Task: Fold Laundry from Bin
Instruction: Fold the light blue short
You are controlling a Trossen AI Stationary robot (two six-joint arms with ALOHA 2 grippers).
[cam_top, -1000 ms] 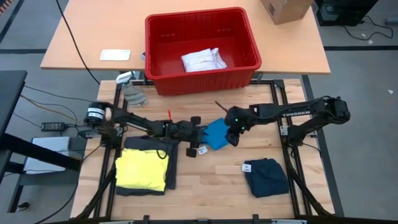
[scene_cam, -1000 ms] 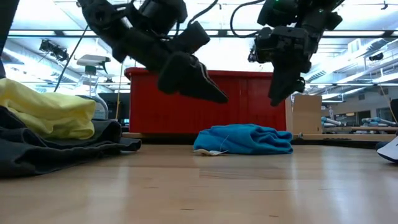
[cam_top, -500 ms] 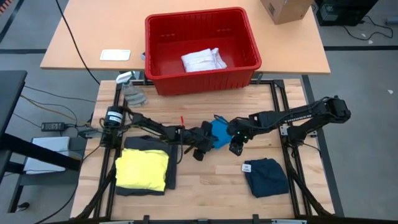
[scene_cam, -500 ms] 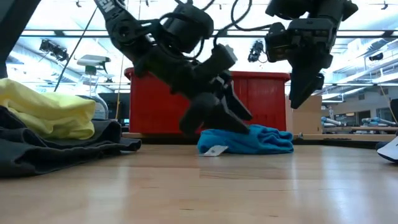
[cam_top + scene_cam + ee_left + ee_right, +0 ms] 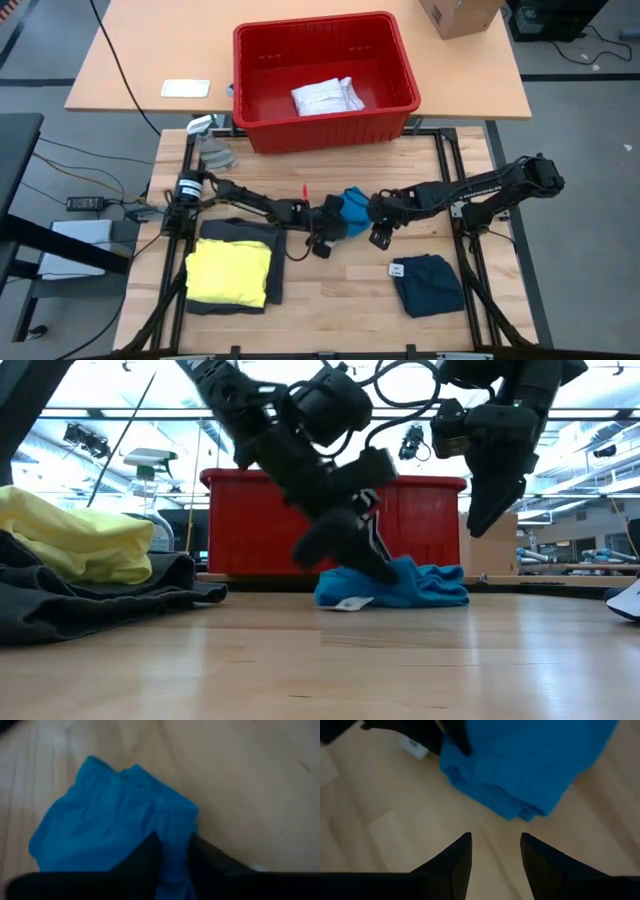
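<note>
The blue garment [image 5: 354,208] lies bunched on the wooden table between my two grippers; it also shows in the low view [image 5: 432,586]. My left gripper [image 5: 336,224] reaches it from the left and is shut on it. My right gripper [image 5: 380,236] is open and empty, hovering just off the garment's near right side [image 5: 530,765]. The yellow garment [image 5: 230,272] lies folded on the dark grey one [image 5: 232,232] at the near left. A white garment [image 5: 328,96] lies in the red bin [image 5: 400,50]. My left gripper pinches a raised fold of the blue garment [image 5: 174,851] between its two fingers [image 5: 146,856], at the garment's left end. The fingers slant down from the table's left [image 5: 372,556]. The rest of the garment lies bunched on the table.
A folded dark blue garment [image 5: 428,284] with a white tag lies at the near right. A clear spray bottle is at the far left of the wooden table. A cardboard box [image 5: 458,14] and a flat white item [image 5: 185,88] sit on the far table.
My left gripper has come down and toward the right onto the blue garment's left end and taken hold of a fold. My right gripper has drawn off the garment toward the table's near edge, staying open above the table. The garment has bunched a little narrower.
</note>
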